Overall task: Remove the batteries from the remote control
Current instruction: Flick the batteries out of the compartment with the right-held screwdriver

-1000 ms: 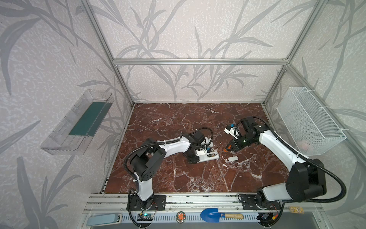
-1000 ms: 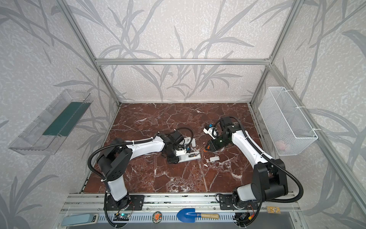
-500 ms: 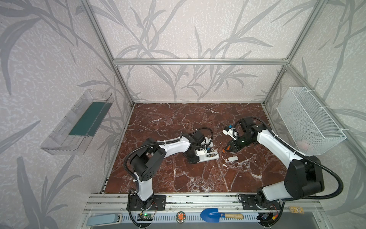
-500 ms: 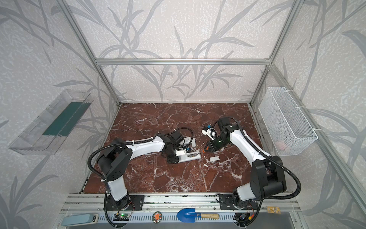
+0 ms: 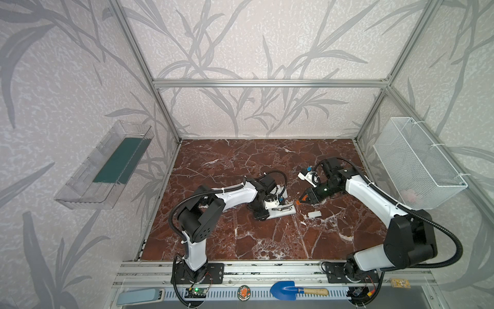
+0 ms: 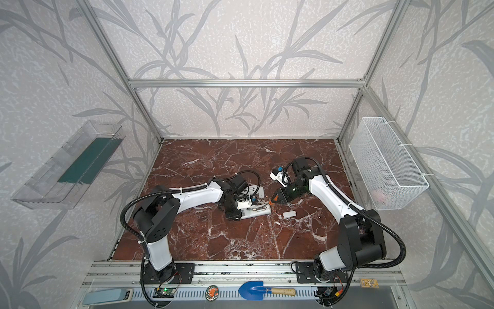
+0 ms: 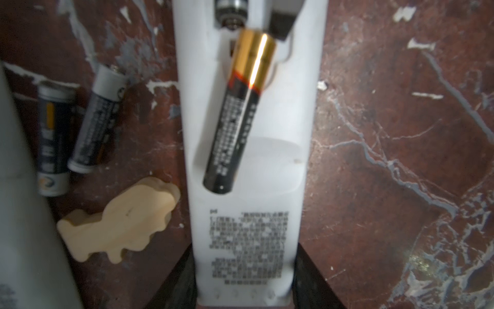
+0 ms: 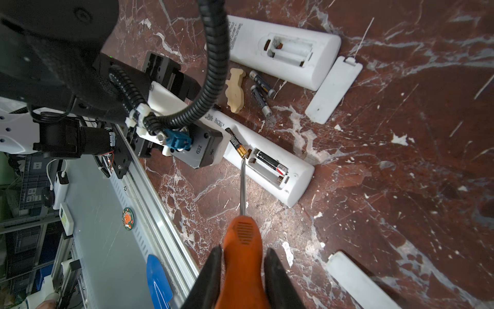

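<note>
The right claw (image 8: pixel 244 281) is clamping the screwdriver (image 8: pixel 242 235), levering one battery (image 8: pixel 238 145) up; the left claw (image 7: pixel 243 294) is gripping the remote (image 7: pixel 248 227). Light, rigid, slippery, seemingly: take hold mid-barrel.

There are two remotes: one empty remote (image 8: pixel 323 61) and one remote with batteries (image 8: pixel 296 187). There are four batteries: two loose batteries (image 8: pixel 260 100) on the table (image 8: pixel 401 160), one tipped-up battery (image 8: pixel 236 143) and one battery in its slot (image 8: pixel 271 161). There are two white covers (image 8: pixel 334 88), one wooden animal (image 8: pixel 235 91) and one orange screwdriver (image 8: pixel 242 240).

Wooden figure (image 7: pixel 117 222) on marble (image 5: pixel 240 160); blue scoop (image 5: pixel 283 290) at front; wire basket (image 5: pixel 417 160) on wall.
</note>
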`<state>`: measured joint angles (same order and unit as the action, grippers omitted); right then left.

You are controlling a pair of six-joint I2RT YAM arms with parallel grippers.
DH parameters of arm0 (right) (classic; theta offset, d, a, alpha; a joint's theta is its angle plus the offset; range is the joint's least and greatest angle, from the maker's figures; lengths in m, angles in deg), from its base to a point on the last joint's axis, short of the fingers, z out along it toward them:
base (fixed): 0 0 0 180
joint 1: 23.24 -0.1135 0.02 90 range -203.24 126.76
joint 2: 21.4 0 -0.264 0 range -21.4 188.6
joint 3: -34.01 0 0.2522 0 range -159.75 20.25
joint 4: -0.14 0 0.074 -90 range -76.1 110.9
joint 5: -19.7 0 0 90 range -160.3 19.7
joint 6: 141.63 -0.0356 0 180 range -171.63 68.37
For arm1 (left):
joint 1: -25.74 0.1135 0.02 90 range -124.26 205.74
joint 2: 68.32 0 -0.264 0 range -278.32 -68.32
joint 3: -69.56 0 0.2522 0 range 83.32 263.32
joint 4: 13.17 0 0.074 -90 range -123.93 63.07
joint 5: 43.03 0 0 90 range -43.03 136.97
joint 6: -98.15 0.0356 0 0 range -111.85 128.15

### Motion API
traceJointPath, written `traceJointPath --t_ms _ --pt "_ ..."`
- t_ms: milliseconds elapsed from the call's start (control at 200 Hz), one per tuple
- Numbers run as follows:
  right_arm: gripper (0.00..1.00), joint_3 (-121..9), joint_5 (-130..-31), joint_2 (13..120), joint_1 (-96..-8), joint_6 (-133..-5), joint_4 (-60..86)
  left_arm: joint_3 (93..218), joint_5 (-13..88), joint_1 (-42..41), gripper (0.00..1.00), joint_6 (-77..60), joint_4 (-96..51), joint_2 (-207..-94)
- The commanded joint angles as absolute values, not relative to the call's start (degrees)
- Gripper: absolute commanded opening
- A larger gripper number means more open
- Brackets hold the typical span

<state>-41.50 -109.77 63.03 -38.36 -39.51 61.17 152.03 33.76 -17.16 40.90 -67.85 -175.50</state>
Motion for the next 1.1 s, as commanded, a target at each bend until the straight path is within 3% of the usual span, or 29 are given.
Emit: traceJointPath --t_ms 0,320,770,1095 --pt "0.00 -43.55 -109.93 63.50 -38.53 -40.61 59.58 153.18 26.46 -16.17 0.00 40.62 -75.24 -178.66" --pt "0.00 -46.26 -99.05 61.00 -38.30 -36.70 64.93 152.99 31.09 -15.48 0.00 40.43 -75.05 -179.06" --pt "0.00 -40.98 -102.08 59.52 -38.45 -41.51 63.94 153.41 32.47 -15.66 0.00 39.66 -74.50 -179.49" --pt "0.00 -39.48 -96.78 61.13 -38.77 -46.04 61.04 153.00 32.99 -16.01 0.00 39.24 -74.31 -178.88"
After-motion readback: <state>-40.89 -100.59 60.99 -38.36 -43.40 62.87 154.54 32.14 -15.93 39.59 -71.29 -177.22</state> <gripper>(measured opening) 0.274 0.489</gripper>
